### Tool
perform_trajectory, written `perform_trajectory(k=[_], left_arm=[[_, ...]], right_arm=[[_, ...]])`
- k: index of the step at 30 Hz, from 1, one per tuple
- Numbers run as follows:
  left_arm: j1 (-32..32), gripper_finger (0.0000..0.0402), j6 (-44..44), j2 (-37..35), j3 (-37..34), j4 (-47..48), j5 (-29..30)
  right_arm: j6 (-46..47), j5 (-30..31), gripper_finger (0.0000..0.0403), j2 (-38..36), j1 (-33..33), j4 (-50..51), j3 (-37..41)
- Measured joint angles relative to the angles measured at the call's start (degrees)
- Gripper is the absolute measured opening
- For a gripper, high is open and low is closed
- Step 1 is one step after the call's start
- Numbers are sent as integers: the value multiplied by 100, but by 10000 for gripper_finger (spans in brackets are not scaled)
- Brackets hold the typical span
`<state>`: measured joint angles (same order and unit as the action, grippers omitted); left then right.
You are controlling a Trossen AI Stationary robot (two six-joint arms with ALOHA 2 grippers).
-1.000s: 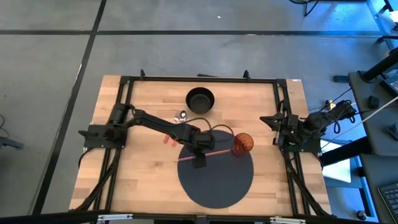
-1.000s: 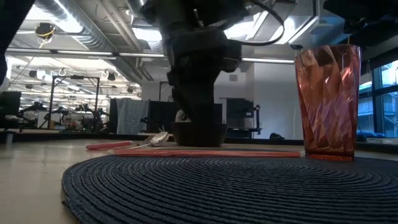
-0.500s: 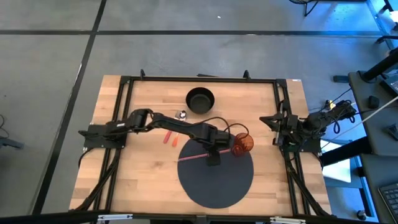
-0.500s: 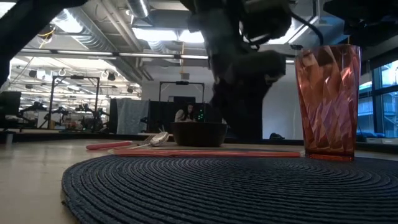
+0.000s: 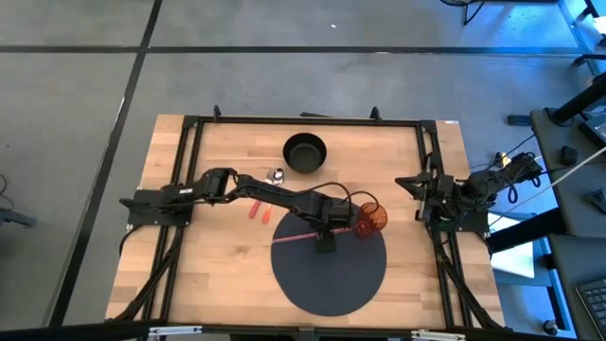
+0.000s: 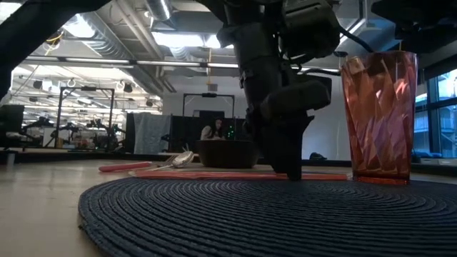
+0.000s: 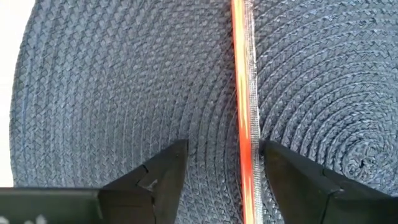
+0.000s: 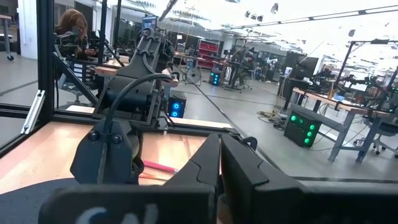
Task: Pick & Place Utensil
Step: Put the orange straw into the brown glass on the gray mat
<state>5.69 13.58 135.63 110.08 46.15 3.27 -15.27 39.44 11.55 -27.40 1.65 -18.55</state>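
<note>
A thin orange-red stick (image 5: 305, 235) lies flat across the far part of the round dark woven mat (image 5: 331, 284); it also shows in the low view (image 6: 214, 174) and runs up the left wrist view (image 7: 244, 93). My left gripper (image 5: 325, 243) points down over it, open, one finger (image 7: 166, 168) on each side of the stick, which lies nearer the other finger (image 7: 283, 168). In the low view the left gripper (image 6: 291, 171) reaches down to the mat (image 6: 250, 214). My right gripper (image 8: 219, 149) is shut, parked at the table's right edge (image 5: 445, 199). My left gripper comes from above, pointing down, its fingers set across the stick's middle (image 7: 245, 143). The fingertips (image 6: 293, 175) are down at the mat's surface. Whether they touch the mat or the stick I cannot tell.
A tall red faceted cup (image 5: 370, 218) (image 6: 376, 118) stands upright just right of my left gripper at the mat's far edge. A black bowl (image 5: 305, 152), a spoon (image 5: 276, 175) and short red utensils (image 5: 258, 210) lie on the wood farther off.
My left gripper has moved toward the table's right along the stick, closer to the red cup, then come down until its fingertips stand at the mat on either side of the stick. The stick, cup and right arm have kept still.
</note>
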Motion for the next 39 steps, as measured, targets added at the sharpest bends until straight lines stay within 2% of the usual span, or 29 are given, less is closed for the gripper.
perform_trajectory(k=[14,19,27,34,39], left_arm=[[183,53,-238,11,-9,-2,129],[267,13,-238,-64,-31,76,187],[419,15,-240,-546,-42,301,233],[555,5,-323,-964,-29,342,533],[461,11,-257,-954,-31,804,747]], right_arm=[[0,0,17,0,0,0,2],[0,0,17,0,0,0,2],[-22,0,17,0,0,0,2],[42,0,17,0,0,50,2],[43,2,17,0,0,63,2]])
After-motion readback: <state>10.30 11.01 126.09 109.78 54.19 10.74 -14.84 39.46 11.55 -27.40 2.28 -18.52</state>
